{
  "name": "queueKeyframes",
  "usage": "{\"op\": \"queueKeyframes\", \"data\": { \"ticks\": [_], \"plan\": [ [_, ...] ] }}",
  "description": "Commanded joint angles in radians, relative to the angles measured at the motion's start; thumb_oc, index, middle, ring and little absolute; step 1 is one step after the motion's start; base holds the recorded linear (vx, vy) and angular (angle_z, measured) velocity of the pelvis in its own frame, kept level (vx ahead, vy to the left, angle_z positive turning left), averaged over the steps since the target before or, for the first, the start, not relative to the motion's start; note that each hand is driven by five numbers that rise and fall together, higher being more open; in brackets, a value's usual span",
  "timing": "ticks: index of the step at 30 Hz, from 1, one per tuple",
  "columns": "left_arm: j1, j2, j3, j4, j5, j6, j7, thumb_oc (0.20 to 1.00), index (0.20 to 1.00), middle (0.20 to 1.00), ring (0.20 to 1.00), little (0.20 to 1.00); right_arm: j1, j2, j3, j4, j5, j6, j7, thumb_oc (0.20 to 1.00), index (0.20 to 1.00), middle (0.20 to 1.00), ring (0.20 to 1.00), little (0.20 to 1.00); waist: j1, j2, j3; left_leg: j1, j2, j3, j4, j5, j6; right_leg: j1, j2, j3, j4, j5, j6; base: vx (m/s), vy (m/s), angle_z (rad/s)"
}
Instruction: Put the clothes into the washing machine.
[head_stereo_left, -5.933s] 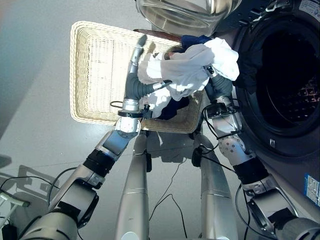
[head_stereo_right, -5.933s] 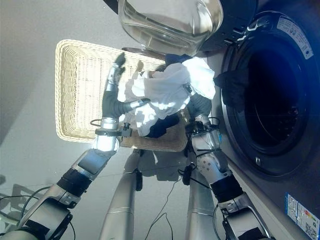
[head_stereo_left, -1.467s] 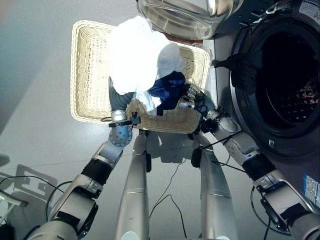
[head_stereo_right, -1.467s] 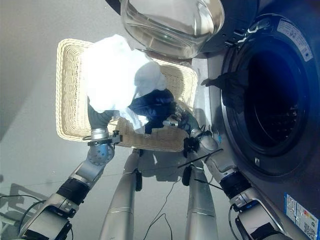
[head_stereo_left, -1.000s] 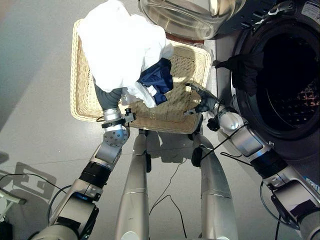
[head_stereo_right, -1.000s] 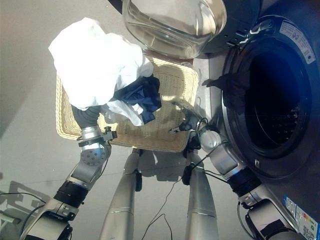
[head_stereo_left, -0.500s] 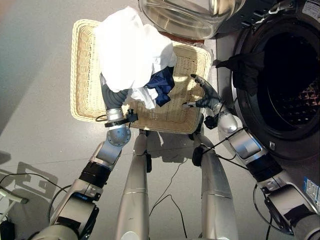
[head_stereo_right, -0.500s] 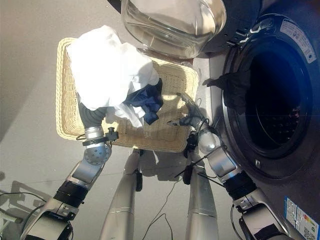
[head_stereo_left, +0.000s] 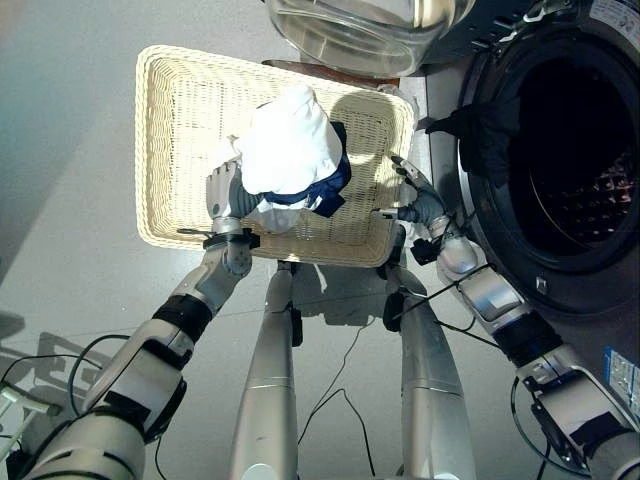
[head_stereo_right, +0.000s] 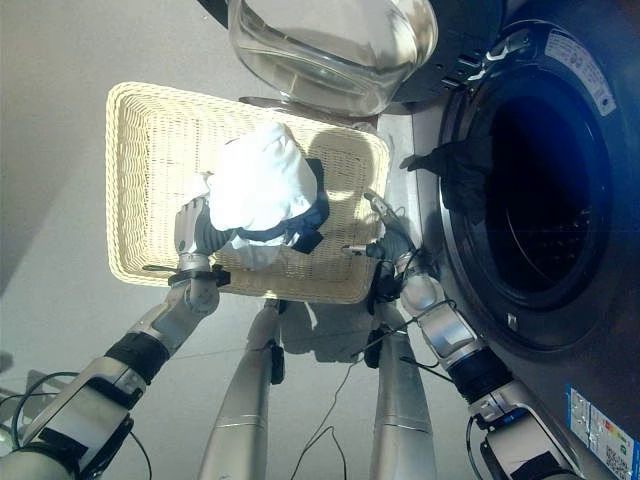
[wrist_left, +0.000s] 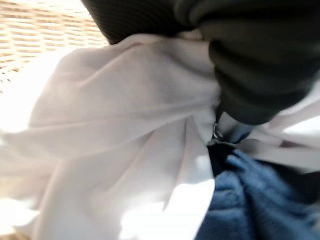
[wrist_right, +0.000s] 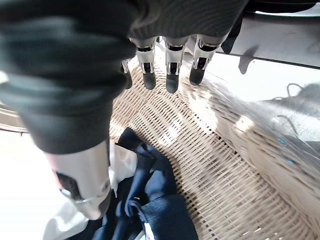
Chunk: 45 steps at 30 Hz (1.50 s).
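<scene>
Left hand (head_stereo_left: 222, 192) sits low in the rectangular woven wicker basket (head_stereo_left: 170, 120), bunched into crumpled white cloth (head_stereo_left: 290, 150) with dark blue fabric (head_stereo_left: 330, 185) beneath it; its fingers are closed in the folds, gripping the white cloth. Right hand (wrist_right: 167, 65) hovers over the basket's right end, fingers straight and relaxed, holding nothing. A black garment (head_stereo_left: 490, 140) drapes over the rim of the round washing machine opening (head_stereo_left: 580, 170).
</scene>
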Motion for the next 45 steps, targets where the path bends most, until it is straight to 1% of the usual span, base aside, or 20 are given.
{"op": "queueKeyframes", "data": {
  "ticks": [1,6,11,16,18,20,21,22,24,26,27,28,31,33,35,36,38,39,42,45],
  "plan": [
    [-0.058,-0.003,0.009,0.040,-0.008,0.048,-0.030,1.000,1.000,1.000,1.000,1.000,-0.007,-0.028,0.035,-0.045,0.034,-0.074,-0.032,1.000,1.000,1.000,1.000,1.000,-0.029,0.028,-0.020,-0.024,-0.040,0.048,0.041,0.009,0.066,0.054,0.072,-0.005,-0.171,0.169,0.068,-0.01,0.010,-0.05],
    [-0.116,-0.013,-0.019,0.139,-0.012,0.045,-0.080,1.000,1.000,1.000,1.000,1.000,-0.059,-0.017,0.064,-0.005,0.053,-0.081,-0.044,1.000,1.000,1.000,1.000,1.000,-0.038,0.020,-0.020,-0.022,-0.038,0.056,0.035,0.014,0.062,0.058,0.077,-0.001,-0.182,0.172,0.068,-0.01,0.008,-0.03],
    [-0.145,-0.016,-0.037,0.172,-0.004,0.043,-0.099,1.000,1.000,1.000,1.000,1.000,-0.084,-0.012,0.078,0.013,0.064,-0.079,-0.052,1.000,1.000,1.000,1.000,1.000,-0.039,0.017,-0.020,-0.021,-0.038,0.057,0.031,0.014,0.061,0.058,0.077,-0.003,-0.183,0.171,0.068,0.00,0.000,0.00],
    [-0.138,-0.012,-0.043,0.162,0.010,0.014,-0.117,1.000,1.000,1.000,1.000,1.000,-0.078,-0.002,0.075,-0.003,0.054,-0.064,-0.059,1.000,1.000,1.000,1.000,1.000,-0.037,0.017,-0.020,-0.018,-0.040,0.054,0.027,0.013,0.062,0.060,0.079,-0.004,-0.184,0.170,0.067,0.00,0.000,0.00],
    [-0.132,-0.010,-0.039,0.150,-0.002,-0.014,-0.130,1.000,1.000,1.000,1.000,1.000,-0.073,-0.003,0.072,-0.012,0.052,-0.059,-0.060,1.000,1.000,1.000,1.000,1.000,-0.036,0.018,-0.020,-0.020,-0.040,0.053,0.027,0.013,0.063,0.058,0.079,-0.003,-0.185,0.171,0.067,0.00,0.000,0.00],
    [-0.132,-0.010,-0.039,0.150,-0.002,-0.014,-0.130,1.000,1.000,1.000,1.000,1.000,-0.073,-0.003,0.072,-0.012,0.052,-0.059,-0.060,1.000,1.000,1.000,1.000,1.000,-0.036,0.018,-0.020,-0.020,-0.040,0.053,0.027,0.013,0.063,0.058,0.079,-0.003,-0.185,0.171,0.067,0.00,0.000,0.00],
    [-0.127,-0.010,-0.037,0.145,-0.009,-0.030,-0.134,1.000,1.000,1.000,1.000,1.000,-0.071,-0.003,0.070,-0.014,0.053,-0.060,-0.062,1.000,1.000,1.000,1.000,1.000,-0.036,0.018,-0.020,-0.020,-0.040,0.053,0.027,0.012,0.064,0.057,0.079,-0.003,-0.184,0.171,0.067,0.00,0.000,0.00],
    [-0.111,-0.016,-0.028,0.110,-0.062,-0.093,-0.154,1.000,1.000,1.000,1.000,1.000,-0.061,-0.001,0.062,-0.024,0.045,-0.055,-0.066,1.000,1.000,1.000,1.000,1.000,-0.033,0.020,-0.020,-0.020,-0.040,0.052,0.024,0.011,0.064,0.060,0.077,-0.005,-0.190,0.172,0.068,0.00,0.000,0.00],
    [-0.098,-0.024,-0.018,0.091,-0.100,-0.122,-0.177,1.000,1.000,1.000,1.000,1.000,-0.055,0.003,0.057,-0.030,0.037,-0.052,-0.067,1.000,1.000,1.000,1.000,1.000,-0.031,0.021,-0.020,-0.020,-0.040,0.052,0.024,0.009,0.065,0.058,0.077,-0.004,-0.188,0.170,0.068,0.00,0.000,0.00],
    [-0.069,-0.038,-0.005,0.042,-0.139,-0.179,-0.228,1.000,1.000,1.000,1.000,1.000,-0.035,0.011,0.043,-0.048,0.022,-0.048,-0.068,1.000,1.000,1.000,1.000,1.000,-0.028,0.023,-0.020,-0.023,-0.042,0.050,0.025,0.006,0.068,0.054,0.079,-0.003,-0.186,0.170,0.068,0.00,0.000,0.00],
    [-0.066,-0.038,-0.004,0.038,-0.143,-0.186,-0.231,1.000,1.000,1.000,1.000,1.000,-0.032,0.012,0.042,-0.050,0.020,-0.047,-0.068,1.000,1.000,1.000,1.000,1.000,-0.028,0.023,-0.020,-0.023,-0.042,0.050,0.025,0.006,0.068,0.054,0.079,-0.003,-0.186,0.170,0.068,0.00,0.000,0.00],
    [-0.053,-0.042,0.003,0.020,-0.160,-0.227,-0.240,1.000,1.000,1.000,1.000,1.000,-0.023,0.012,0.036,-0.057,0.016,-0.045,-0.068,1.000,1.000,1.000,1.000,1.000,-0.027,0.024,-0.020,-0.021,-0.043,0.049,0.023,0.006,0.070,0.056,0.080,-0.003,-0.186,0.170,0.068,0.00,0.000,0.00],
    [-0.027,-0.050,0.022,-0.029,-0.212,-0.266,-0.252,1.000,1.000,1.000,1.000,1.000,-0.004,0.013,0.023,-0.068,0.010,-0.045,-0.065,1.000,1.000,1.000,1.000,1.000,-0.023,0.027,-0.020,-0.019,-0.044,0.047,0.023,0.003,0.073,0.056,0.080,-0.004,-0.183,0.169,0.068,0.00,0.000,0.00],
    [-0.002,-0.058,0.041,-0.078,-0.251,-0.308,-0.276,1.000,1.000,1.000,1.000,1.000,0.009,0.012,0.007,-0.081,0.007,-0.044,-0.063,1.000,1.000,1.000,1.000,1.000,-0.017,0.029,-0.020,-0.019,-0.046,0.044,0.022,0.001,0.075,0.057,0.077,-0.007,-0.182,0.167,0.069,0.00,0.000,0.00],
    [0.008,-0.059,0.047,-0.093,-0.255,-0.326,-0.284,1.000,1.000,1.000,1.000,1.000,0.015,0.012,0.002,-0.089,0.005,-0.041,-0.063,1.000,1.000,1.000,1.000,1.000,-0.016,0.030,-0.020,-0.020,-0.047,0.043,0.023,0.000,0.076,0.057,0.077,-0.008,-0.181,0.167,0.069,0.00,0.000,0.00],
    [0.016,-0.060,0.052,-0.105,-0.256,-0.333,-0.289,0.959,0.959,0.959,0.959,0.959,0.021,0.012,-0.004,-0.093,0.003,-0.041,-0.061,1.000,1.000,1.000,1.000,1.000,-0.015,0.031,-0.020,-0.020,-0.048,0.042,0.024,0.000,0.077,0.057,0.077,-0.008,-0.181,0.167,0.069,0.00,0.000,0.00],
    [0.039,-0.063,0.069,-0.140,-0.271,-0.369,-0.304,0.247,0.247,0.247,0.247,0.247,0.036,0.013,-0.014,-0.109,-0.003,-0.035,-0.058,1.000,1.000,1.000,1.000,1.000,-0.013,0.032,-0.020,-0.017,-0.049,0.040,0.023,-0.002,0.080,0.059,0.077,-0.008,-0.180,0.167,0.068,0.00,0.000,0.00],
    [0.043,-0.063,0.074,-0.151,-0.278,-0.382,-0.314,0.200,0.200,0.200,0.200,0.200,0.039,0.014,-0.016,-0.111,-0.005,-0.036,-0.058,1.000,1.000,1.000,1.000,1.000,-0.012,0.033,-0.020,-0.017,-0.050,0.040,0.023,-0.003,0.081,0.059,0.077,-0.008,-0.180,0.167,0.068,0.00,0.000,0.00],
    [0.054,-0.063,0.083,-0.180,-0.280,-0.403,-0.327,0.200,0.200,0.200,0.200,0.200,0.052,0.013,-0.024,-0.115,-0.007,-0.039,-0.059,1.000,1.000,1.000,1.000,1.000,-0.010,0.035,-0.020,-0.016,-0.052,0.038,0.024,-0.004,0.083,0.059,0.076,-0.008,-0.178,0.166,0.067,0.00,0.000,0.00],
    [0.061,-0.063,0.089,-0.207,-0.273,-0.400,-0.330,0.200,0.200,0.200,0.200,0.200,0.059,0.012,-0.029,-0.121,-0.009,-0.038,-0.057,1.000,1.000,1.000,1.000,1.000,-0.009,0.037,-0.020,-0.017,-0.055,0.037,0.026,-0.005,0.084,0.057,0.077,-0.007,-0.175,0.165,0.066,0.00,0.000,0.00]
  ]
}}
